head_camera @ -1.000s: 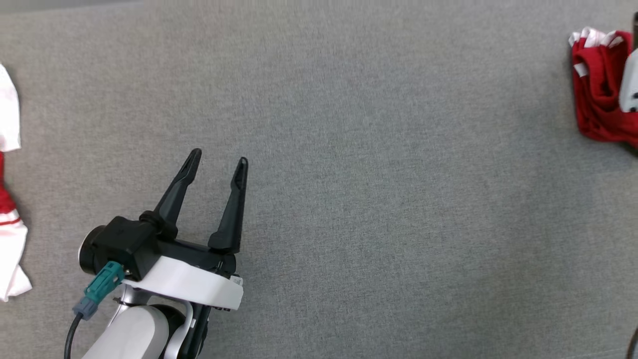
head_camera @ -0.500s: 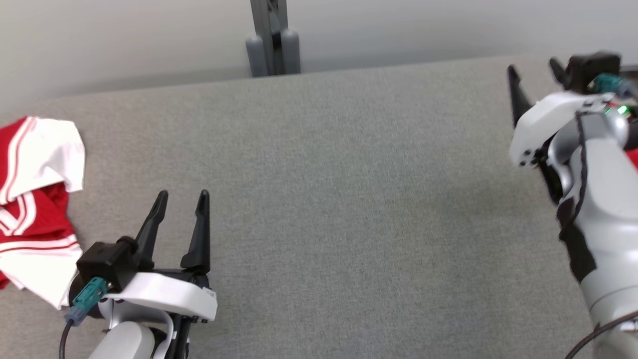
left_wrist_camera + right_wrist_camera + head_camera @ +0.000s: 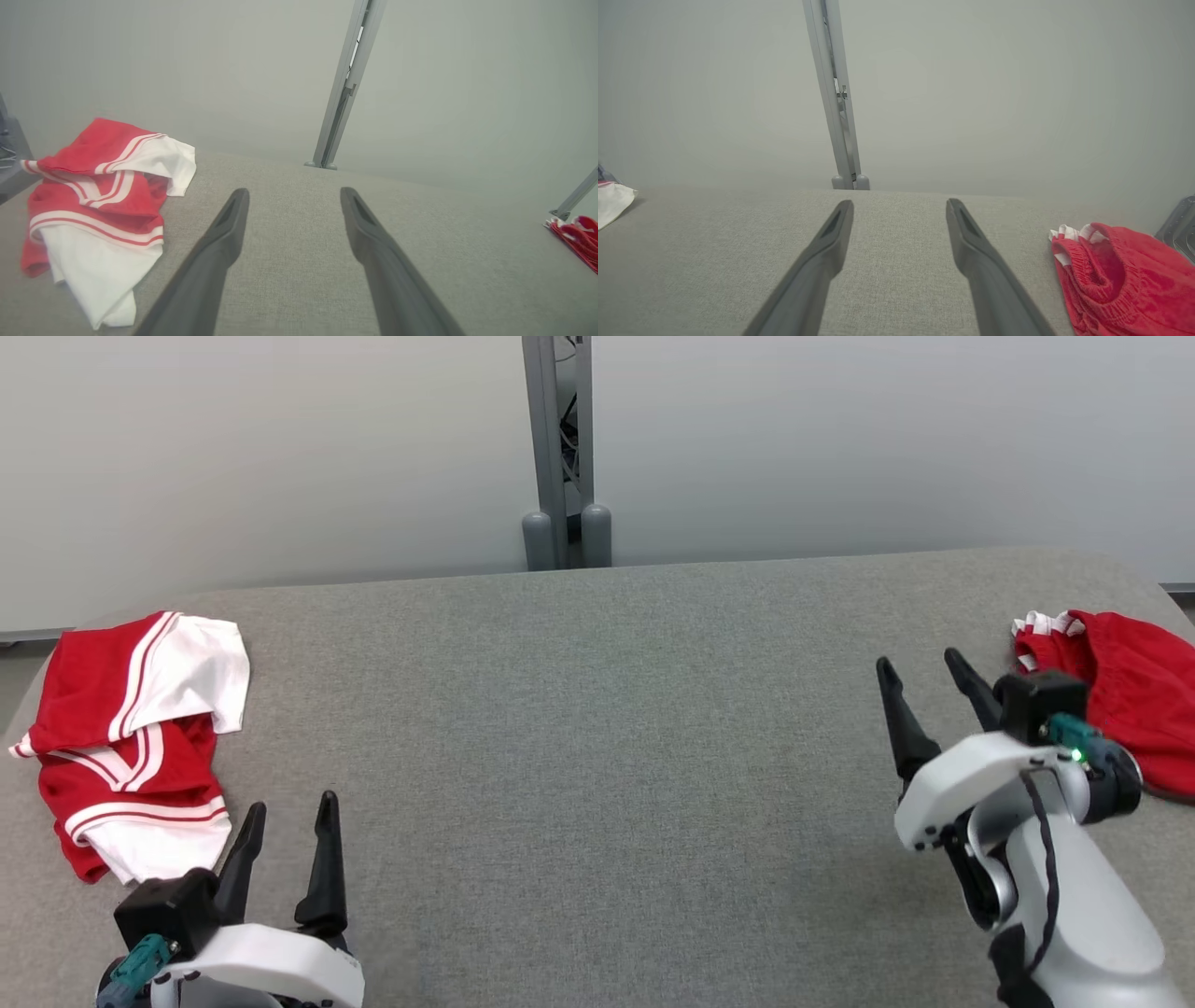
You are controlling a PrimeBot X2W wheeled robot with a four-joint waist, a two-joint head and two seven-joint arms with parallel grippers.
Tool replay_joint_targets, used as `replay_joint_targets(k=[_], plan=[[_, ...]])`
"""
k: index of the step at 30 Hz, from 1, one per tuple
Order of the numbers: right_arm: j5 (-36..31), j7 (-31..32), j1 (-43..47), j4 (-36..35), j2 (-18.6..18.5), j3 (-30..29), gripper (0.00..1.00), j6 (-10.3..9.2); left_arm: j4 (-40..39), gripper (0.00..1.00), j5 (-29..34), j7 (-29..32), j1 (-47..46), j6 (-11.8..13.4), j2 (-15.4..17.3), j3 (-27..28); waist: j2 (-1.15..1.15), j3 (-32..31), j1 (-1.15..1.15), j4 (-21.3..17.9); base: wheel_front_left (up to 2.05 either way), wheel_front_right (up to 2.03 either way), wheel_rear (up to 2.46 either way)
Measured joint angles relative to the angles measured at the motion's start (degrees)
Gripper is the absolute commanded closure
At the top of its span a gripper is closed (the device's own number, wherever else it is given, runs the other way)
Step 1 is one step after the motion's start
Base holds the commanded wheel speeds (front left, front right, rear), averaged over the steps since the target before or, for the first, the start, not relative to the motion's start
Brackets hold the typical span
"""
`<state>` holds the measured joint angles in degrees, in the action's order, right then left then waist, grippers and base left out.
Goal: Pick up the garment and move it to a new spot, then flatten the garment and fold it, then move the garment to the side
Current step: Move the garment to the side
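Grey table [image 3: 597,709]: striped garment [image 3: 131,737] lengthwise near-to-far

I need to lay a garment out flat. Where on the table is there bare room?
The middle of the table is bare, from the red-and-white garment at its left end to the red shorts at its right end. Both ends are crowded.

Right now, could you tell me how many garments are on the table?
2: a red-and-white garment at the table's left end, a red garment at its right end. None seems hidden.

A grey metal post [image 3: 558,448] stands against the pale wall [image 3: 280,457].
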<state>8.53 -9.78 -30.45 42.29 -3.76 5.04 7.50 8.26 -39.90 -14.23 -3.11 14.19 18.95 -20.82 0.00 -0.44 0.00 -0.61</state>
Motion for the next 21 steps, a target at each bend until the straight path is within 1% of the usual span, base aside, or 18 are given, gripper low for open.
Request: replay_joint_targets(k=[5, 10, 12, 15, 16, 17, 21], plan=[[-0.01, 2.31, 10.39, -12.35, 0.53, -0.92, 0.00, 0.00, 0.27, 0.00, 0.15, -0.26, 2.25, 0.08, 0.33, 0.27, 0.00, -0.29, 0.00, 0.73, 0.00, 0.00, 0.00], [0.02, 5.76, 18.75, -24.29, 0.85, -2.23, 0.00, 0.00, 0.02, 0.00, 0.65, -0.44, 3.49, -0.04, 0.48, 0.33, 0.00, -0.31, 0.00, 1.13, 0.00, 0.00, 0.00], [1.32, 6.90, 21.70, -28.28, 0.90, -1.87, 0.00, 0.00, -0.10, 0.00, 1.00, -0.48, 3.99, -0.03, 0.38, 0.23, 0.00, -0.41, 0.00, 1.21, 0.00, 0.00, 0.00], [2.58, 8.26, 25.30, -32.74, 0.99, -1.68, 0.00, 0.00, -0.04, 0.00, 0.99, -0.49, 4.11, -0.05, 0.16, 0.03, 0.00, -0.67, 0.00, 1.25, 0.00, 0.00, 0.00], [2.58, 8.26, 25.30, -32.74, 0.99, -1.68, 0.00, 0.00, -0.04, 0.00, 0.99, -0.49, 4.11, -0.05, 0.16, 0.03, 0.00, -0.67, 0.00, 1.25, 0.00, 0.00, 0.00], [3.99, 9.02, 27.10, -34.65, 0.97, -1.47, 0.00, -0.01, 0.18, 0.00, 0.96, -0.49, 4.16, -0.37, -0.01, -0.10, 0.00, -0.89, 0.00, 1.18, 0.00, 0.00, 0.00], [4.75, 10.32, 29.10, -37.07, 0.98, -0.73, 0.00, -0.01, 0.82, 0.00, 0.90, -0.51, 4.18, -0.55, -0.37, -0.42, 0.00, -1.25, 0.00, 0.96, 0.00, 0.00, 0.00]])
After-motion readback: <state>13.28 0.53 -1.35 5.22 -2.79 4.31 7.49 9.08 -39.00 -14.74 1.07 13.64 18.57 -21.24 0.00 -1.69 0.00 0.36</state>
